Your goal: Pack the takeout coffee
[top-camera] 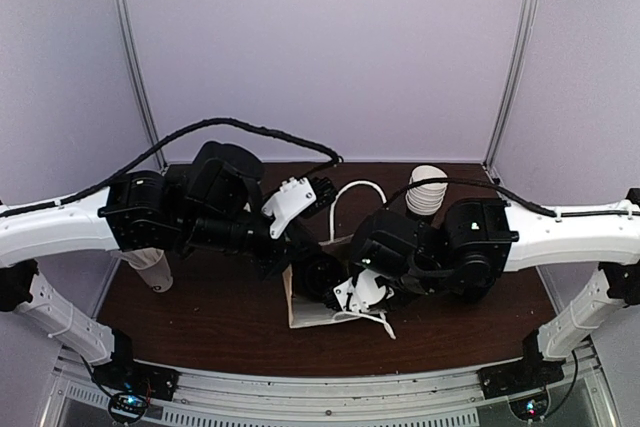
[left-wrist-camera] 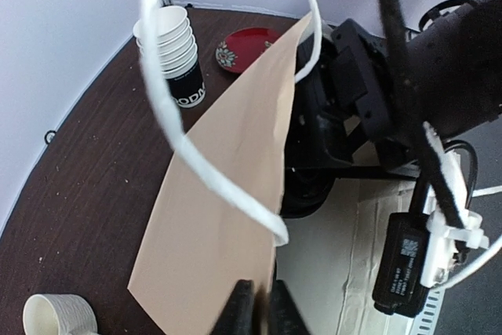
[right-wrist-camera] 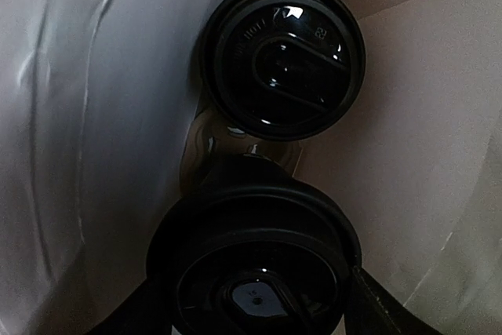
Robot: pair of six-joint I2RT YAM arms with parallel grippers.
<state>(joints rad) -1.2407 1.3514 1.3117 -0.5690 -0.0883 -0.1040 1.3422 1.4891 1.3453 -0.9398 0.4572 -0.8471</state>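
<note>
Inside the bag (right-wrist-camera: pixel 439 115), the right gripper (right-wrist-camera: pixel 255 307) hugs the near cup (right-wrist-camera: pixel 259 264); the far cup (right-wrist-camera: pixel 282 56) stands just past it. The left gripper (left-wrist-camera: pixel 257 307) pinches the bag.

Room inside the brown paper bag (right-wrist-camera: pixel 439 115) is tight. A black-lidded paper cup (right-wrist-camera: pixel 282 56) stands at the far end, and a second lidded black cup (right-wrist-camera: pixel 259 272) fills the gap between the right tool (right-wrist-camera: pixel 255 307)'s fingers. The paper walls close in on both sides. The left tool (left-wrist-camera: pixel 259 304) pinches the bag's rim, and a white cord handle (left-wrist-camera: pixel 227 191) loops across the mouth. The front left of the bench (top-camera: pixel 200 317) holds a white cup.
</note>
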